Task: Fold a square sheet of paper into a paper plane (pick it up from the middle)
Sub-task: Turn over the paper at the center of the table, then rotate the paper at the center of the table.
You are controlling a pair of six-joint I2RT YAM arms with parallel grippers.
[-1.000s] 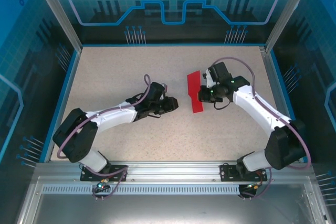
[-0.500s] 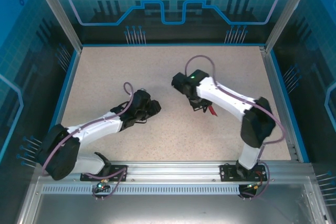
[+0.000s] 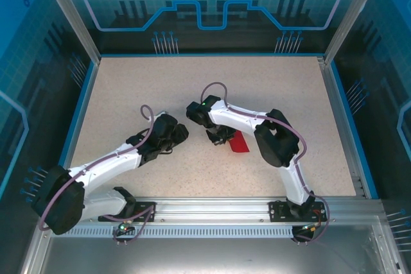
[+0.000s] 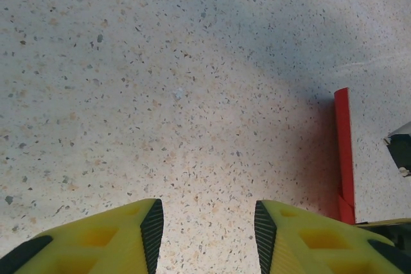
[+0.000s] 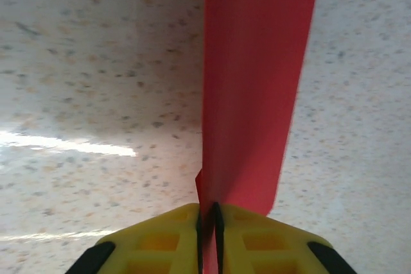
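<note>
The red paper (image 3: 239, 142), folded into a narrow strip, lies low over the middle of the table. In the right wrist view the paper (image 5: 257, 81) runs away from the camera, and my right gripper (image 5: 208, 222) is shut on its near end, a thin red edge pinched between the black pads. From above, my right gripper (image 3: 221, 136) sits at the paper's left end. My left gripper (image 3: 182, 129) is a short way to the left, open, with bare tabletop between its fingers (image 4: 209, 229). The paper's edge (image 4: 343, 145) stands at the right of the left wrist view.
The speckled tabletop (image 3: 141, 94) is ringed by a blue rim (image 3: 77, 113) and see-through walls. The right arm's elbow (image 3: 276, 139) arches over the table just right of the paper. An aluminium rail (image 3: 205, 213) holds both bases at the near edge.
My right arm has swung left and nearer, carrying the red paper from right of centre to the middle. My left arm has drawn back to the left, its jaws a little wider.
</note>
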